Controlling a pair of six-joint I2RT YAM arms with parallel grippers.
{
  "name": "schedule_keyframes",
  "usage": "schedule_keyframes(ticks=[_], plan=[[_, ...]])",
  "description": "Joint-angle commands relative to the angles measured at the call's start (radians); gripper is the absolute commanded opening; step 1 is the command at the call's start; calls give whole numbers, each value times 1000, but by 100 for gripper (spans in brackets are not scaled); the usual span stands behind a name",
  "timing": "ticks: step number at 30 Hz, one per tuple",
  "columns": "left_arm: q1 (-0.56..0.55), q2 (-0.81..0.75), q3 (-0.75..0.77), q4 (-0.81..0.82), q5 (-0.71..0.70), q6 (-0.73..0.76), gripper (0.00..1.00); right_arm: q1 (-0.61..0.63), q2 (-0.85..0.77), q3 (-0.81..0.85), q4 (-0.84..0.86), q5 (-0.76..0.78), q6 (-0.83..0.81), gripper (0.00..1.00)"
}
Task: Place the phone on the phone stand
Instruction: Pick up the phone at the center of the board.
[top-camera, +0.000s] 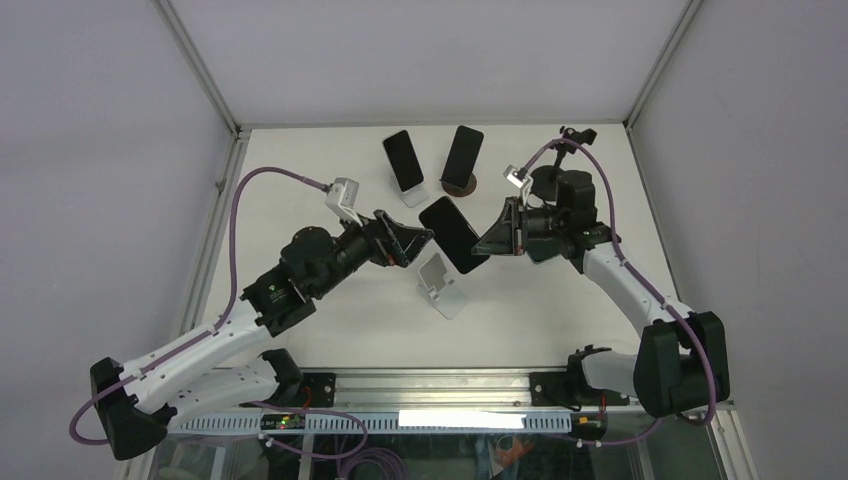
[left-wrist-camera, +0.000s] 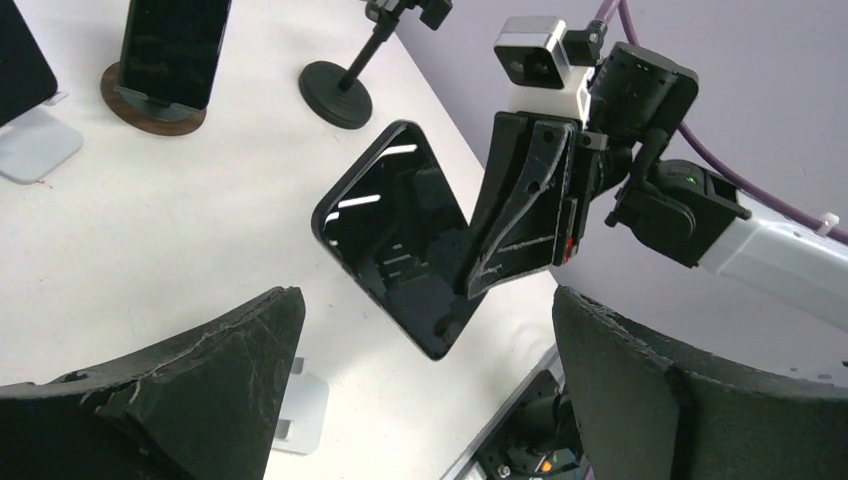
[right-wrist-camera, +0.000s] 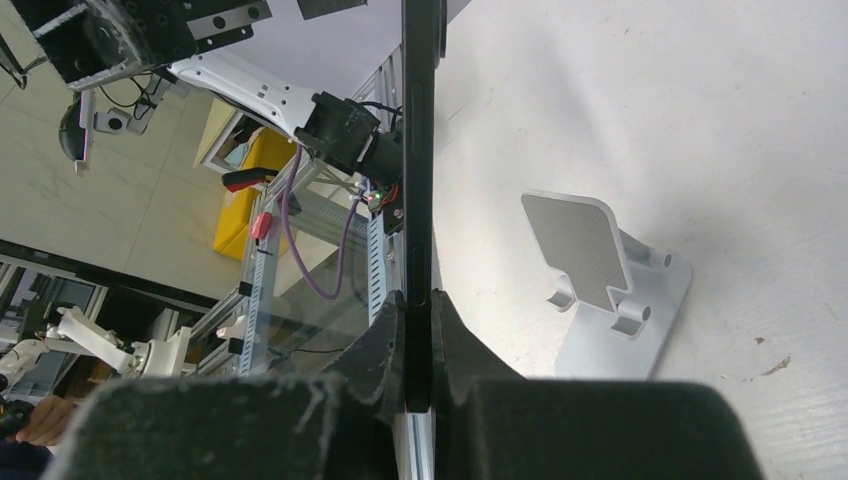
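We found the right gripper (top-camera: 487, 241) clamped on one phone (top-camera: 450, 232) corner, left gripper (top-camera: 415, 248) spread apart; that thin hold could slip above the centre-frame stand (top-camera: 445, 287).

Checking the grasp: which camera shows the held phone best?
Left wrist: the phone faces it, most of its screen visible, right gripper pinching one edge. Top external shows it small; right wrist sees only its thin edge.

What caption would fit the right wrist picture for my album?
The right gripper pinches the phone by its edge, with an empty phone stand waiting on the table nearby.
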Motion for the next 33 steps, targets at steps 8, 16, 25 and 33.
schedule_keyframes(ticks=[8,16,25,33], plan=[[-7,-117,-274,422,102,98,98,-59,-57,-22,39,-100,-69,0],[-7,-82,-357,553,132,101,98,-66,-49,-29,35,-117,-82,0],[-6,17,-410,738,203,71,98,-67,-47,-32,33,-128,-90,0],[9,88,-456,906,202,1,95,-67,-46,-32,33,-147,-92,0]])
